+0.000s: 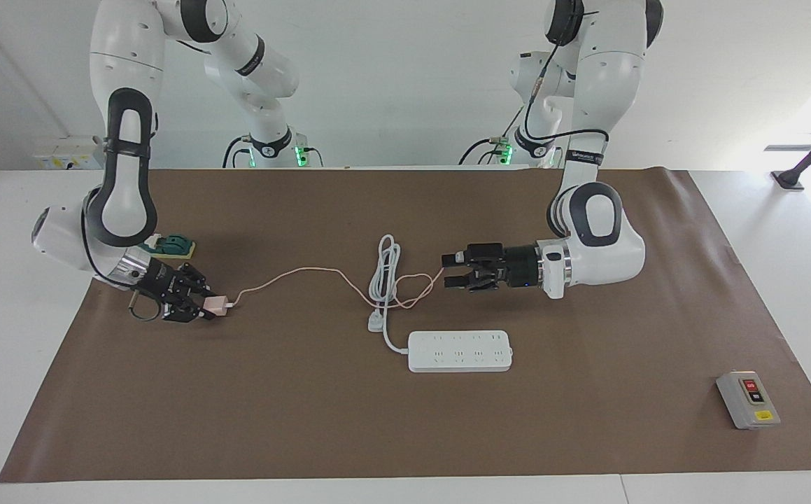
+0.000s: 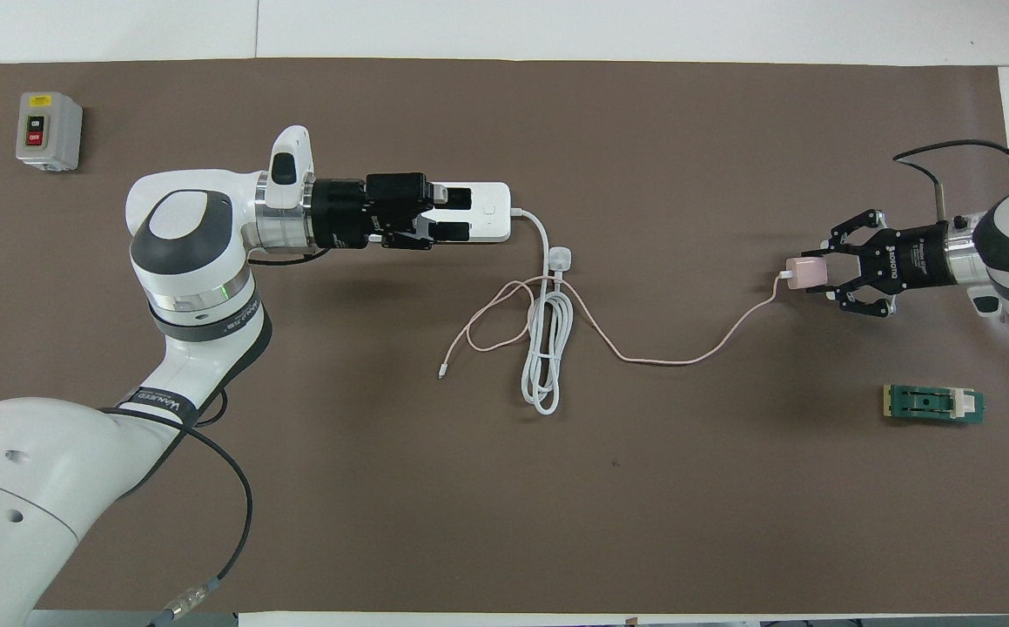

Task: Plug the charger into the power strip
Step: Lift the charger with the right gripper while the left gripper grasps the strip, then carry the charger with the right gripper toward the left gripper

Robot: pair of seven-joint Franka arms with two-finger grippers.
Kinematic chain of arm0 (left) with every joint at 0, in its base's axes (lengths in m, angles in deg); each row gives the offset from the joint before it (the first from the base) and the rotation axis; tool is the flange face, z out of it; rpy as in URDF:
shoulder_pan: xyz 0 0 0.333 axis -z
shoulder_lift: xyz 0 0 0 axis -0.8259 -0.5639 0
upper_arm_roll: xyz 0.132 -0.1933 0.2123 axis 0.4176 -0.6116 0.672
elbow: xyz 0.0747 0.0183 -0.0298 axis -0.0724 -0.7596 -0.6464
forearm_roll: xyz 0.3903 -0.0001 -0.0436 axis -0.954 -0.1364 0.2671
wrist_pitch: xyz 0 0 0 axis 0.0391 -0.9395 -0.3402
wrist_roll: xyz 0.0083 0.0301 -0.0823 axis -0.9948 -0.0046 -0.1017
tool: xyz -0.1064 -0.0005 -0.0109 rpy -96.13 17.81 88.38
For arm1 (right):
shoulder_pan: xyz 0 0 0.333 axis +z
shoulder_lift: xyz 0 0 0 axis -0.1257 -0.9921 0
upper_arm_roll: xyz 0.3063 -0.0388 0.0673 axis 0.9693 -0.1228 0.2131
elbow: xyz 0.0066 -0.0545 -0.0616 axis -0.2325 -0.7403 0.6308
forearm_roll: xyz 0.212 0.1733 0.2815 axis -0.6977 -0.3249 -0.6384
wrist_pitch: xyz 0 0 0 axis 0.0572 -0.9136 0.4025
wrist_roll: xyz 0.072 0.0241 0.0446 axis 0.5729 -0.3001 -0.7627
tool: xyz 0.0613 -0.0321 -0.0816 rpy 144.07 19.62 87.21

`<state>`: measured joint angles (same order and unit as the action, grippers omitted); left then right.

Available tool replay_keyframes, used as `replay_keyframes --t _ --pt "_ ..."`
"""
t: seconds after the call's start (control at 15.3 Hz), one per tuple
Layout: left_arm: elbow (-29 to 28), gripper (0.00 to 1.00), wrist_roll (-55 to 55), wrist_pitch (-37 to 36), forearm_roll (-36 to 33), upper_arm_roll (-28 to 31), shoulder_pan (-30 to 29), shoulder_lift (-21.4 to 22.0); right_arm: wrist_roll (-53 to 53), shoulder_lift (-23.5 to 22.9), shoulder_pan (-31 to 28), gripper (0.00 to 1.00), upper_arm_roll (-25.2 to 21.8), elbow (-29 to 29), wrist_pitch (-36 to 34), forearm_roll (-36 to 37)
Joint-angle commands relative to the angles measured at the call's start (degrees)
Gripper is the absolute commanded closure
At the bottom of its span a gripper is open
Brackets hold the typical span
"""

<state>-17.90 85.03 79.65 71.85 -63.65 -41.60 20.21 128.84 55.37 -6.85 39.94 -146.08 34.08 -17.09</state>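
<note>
The pale pink charger (image 1: 216, 304) lies low over the brown mat toward the right arm's end of the table. My right gripper (image 1: 206, 305) is shut on it; it also shows in the overhead view (image 2: 824, 273) holding the charger (image 2: 804, 273). Its thin pink cable (image 1: 293, 274) runs across the mat to the coiled white cord (image 1: 385, 269). The white power strip (image 1: 460, 351) lies flat mid-table, sockets up. My left gripper (image 1: 451, 270) is open and empty, raised above the mat; seen from overhead (image 2: 454, 214) it covers part of the strip (image 2: 491, 225).
The strip's white three-pin plug (image 1: 376, 323) lies unplugged beside the strip. A grey switch box (image 1: 747, 400) with red and black buttons sits toward the left arm's end, far from the robots. A small green part (image 1: 173, 245) lies near the right arm.
</note>
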Motion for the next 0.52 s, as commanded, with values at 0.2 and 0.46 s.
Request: replay_keyframes --t 0.2,0.46 --pt "1.8 0.0 6.1 -1.0 7.7 1.0 2.9 -3.3 13.7 5.7 11.0 1.0 0.1 2.7 -0.9 -0.9" --pt "1.6 0.0 6.7 4.3 8.8 1.3 4.1 -2.9 27.0 6.1 18.8 1.0 0.1 6.5 -0.1 -0.9"
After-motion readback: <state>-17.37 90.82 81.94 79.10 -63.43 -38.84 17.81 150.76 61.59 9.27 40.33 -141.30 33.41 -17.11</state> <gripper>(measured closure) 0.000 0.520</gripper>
